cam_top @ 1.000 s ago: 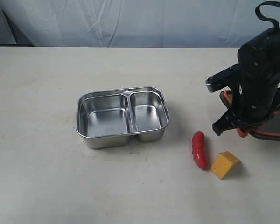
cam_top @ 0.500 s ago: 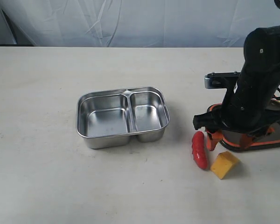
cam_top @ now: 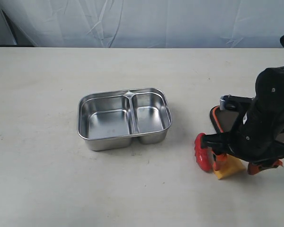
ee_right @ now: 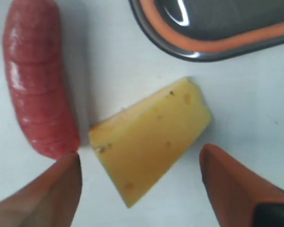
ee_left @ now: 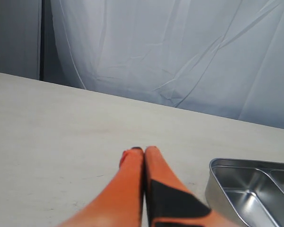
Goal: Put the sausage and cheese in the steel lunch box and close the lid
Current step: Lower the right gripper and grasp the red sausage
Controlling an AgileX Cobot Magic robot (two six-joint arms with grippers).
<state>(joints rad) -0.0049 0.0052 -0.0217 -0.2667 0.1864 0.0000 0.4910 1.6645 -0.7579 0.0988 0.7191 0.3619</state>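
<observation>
The steel lunch box (cam_top: pixel 124 118) sits empty and uncovered at the table's middle; one corner of it shows in the left wrist view (ee_left: pixel 246 189). The red sausage (cam_top: pixel 200 153) (ee_right: pixel 38 75) lies to its right, with the yellow cheese (cam_top: pixel 228 169) (ee_right: pixel 149 139) beside it. My right gripper (cam_top: pixel 232 163) (ee_right: pixel 139 161) hangs low over the cheese, open, one finger on each side and apart from it. The dark lid (cam_top: pixel 226 118) (ee_right: pixel 213 23) with its orange seal lies behind, partly hidden by the arm. My left gripper (ee_left: pixel 144 150) is shut and empty above bare table.
A white cloth backdrop (cam_top: pixel 142 23) runs along the table's far edge. The right arm's black body (cam_top: pixel 270 118) covers the table's right end.
The right arm has come down and forward from over the lid to the cheese. Its fingers have spread apart. The left gripper has stayed shut.
</observation>
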